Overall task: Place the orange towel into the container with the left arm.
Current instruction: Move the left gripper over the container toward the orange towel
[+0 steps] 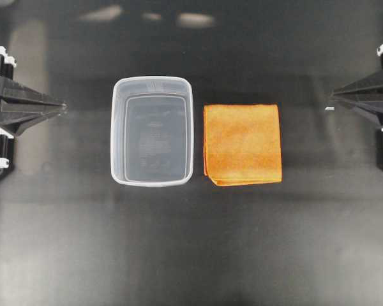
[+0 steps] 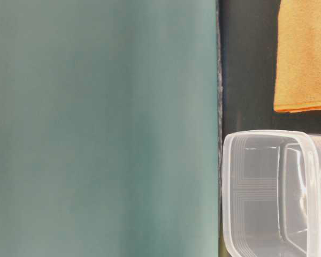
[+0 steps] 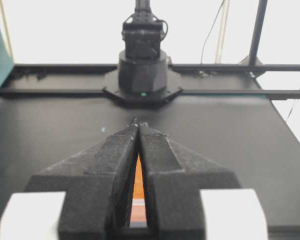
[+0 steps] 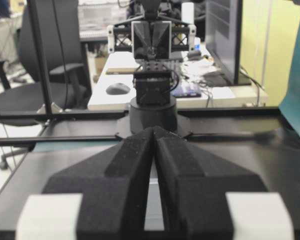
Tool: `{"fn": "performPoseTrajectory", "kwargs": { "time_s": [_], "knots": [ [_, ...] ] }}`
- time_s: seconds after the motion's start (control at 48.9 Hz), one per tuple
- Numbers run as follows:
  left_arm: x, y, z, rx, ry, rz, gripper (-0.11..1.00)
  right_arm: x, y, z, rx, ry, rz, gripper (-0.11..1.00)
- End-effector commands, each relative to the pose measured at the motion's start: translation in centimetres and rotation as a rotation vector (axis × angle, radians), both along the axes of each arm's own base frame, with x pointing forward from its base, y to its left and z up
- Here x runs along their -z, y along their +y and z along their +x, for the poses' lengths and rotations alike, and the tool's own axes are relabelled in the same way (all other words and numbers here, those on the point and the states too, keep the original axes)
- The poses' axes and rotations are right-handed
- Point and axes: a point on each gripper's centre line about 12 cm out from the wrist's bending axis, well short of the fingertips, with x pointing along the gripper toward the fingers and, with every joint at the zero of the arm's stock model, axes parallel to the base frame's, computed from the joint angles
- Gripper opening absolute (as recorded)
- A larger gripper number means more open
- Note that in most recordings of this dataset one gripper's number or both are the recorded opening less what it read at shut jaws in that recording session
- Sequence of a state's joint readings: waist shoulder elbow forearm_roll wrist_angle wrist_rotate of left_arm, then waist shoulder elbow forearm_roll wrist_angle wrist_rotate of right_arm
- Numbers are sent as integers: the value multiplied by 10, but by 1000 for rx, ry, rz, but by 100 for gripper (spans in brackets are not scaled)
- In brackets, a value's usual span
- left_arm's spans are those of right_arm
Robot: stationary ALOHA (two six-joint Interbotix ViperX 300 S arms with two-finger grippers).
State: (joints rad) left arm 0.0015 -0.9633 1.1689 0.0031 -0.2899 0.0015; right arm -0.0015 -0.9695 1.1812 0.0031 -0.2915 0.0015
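Observation:
The orange towel [image 1: 242,144] lies flat and folded on the black table, just right of the container [image 1: 119,131], a clear empty tub near the middle. They sit side by side, almost touching. Both also show in the table-level view, the towel [image 2: 305,53] and the container [image 2: 267,193]. My left gripper [image 1: 62,106] is shut and empty at the left edge, well clear of the tub. My right gripper [image 1: 330,102] is shut and empty at the right edge, a short way from the towel. In the left wrist view a sliver of the towel [image 3: 138,180] shows between the shut fingers [image 3: 117,160].
The black table [image 1: 191,255] stretches in front of and behind the two things. A teal wall [image 2: 96,128] fills most of the table-level view. The other arm's base [image 3: 142,75] stands at the table's far end in the left wrist view.

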Motion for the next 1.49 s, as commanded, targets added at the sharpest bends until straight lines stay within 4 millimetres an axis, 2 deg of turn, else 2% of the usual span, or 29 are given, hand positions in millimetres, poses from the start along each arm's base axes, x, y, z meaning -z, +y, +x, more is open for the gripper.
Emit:
{"fn": "performPoseTrajectory", "kwargs": {
  "time_s": [0.0,0.061,0.123,0.388,0.531,0.634,0.797,0.838,0.899,0.961,1.165,1.226,1.288,1.472],
  "knots": [
    [-7,-10,3,53,4,29,6,-8,1,2,-8,-21,15,1],
    [-9,-11,5,58,32,25,5,-7,2,1,-8,-20,20,6],
    [-13,-12,6,58,63,20,0,-8,1,1,-9,-28,27,-1],
    [-34,-10,16,44,220,34,0,-14,-1,-5,-3,-52,73,0],
    [-46,-7,29,26,265,21,0,-10,-3,-8,10,-16,75,4],
    [-57,-6,45,19,294,20,0,-9,-5,-8,24,6,75,20],
    [-59,-3,72,5,406,21,1,-11,-7,-11,30,3,73,64],
    [-57,-2,80,0,449,22,3,-12,-7,-12,33,-5,73,72],
    [-55,0,93,-6,515,20,8,-13,-8,-14,36,-11,72,78],
    [-52,2,107,-14,586,21,18,-15,-8,-16,37,-23,65,77],
    [-44,5,169,-23,787,34,71,-23,-8,-25,39,-68,61,76],
    [-41,6,190,-21,833,44,83,-23,-8,-26,38,-72,61,76],
    [-36,5,212,-13,884,64,89,-24,-8,-27,38,-77,59,76],
    [2,1,269,28,1021,137,89,-25,-7,-29,38,-84,56,76]
  ]
}}
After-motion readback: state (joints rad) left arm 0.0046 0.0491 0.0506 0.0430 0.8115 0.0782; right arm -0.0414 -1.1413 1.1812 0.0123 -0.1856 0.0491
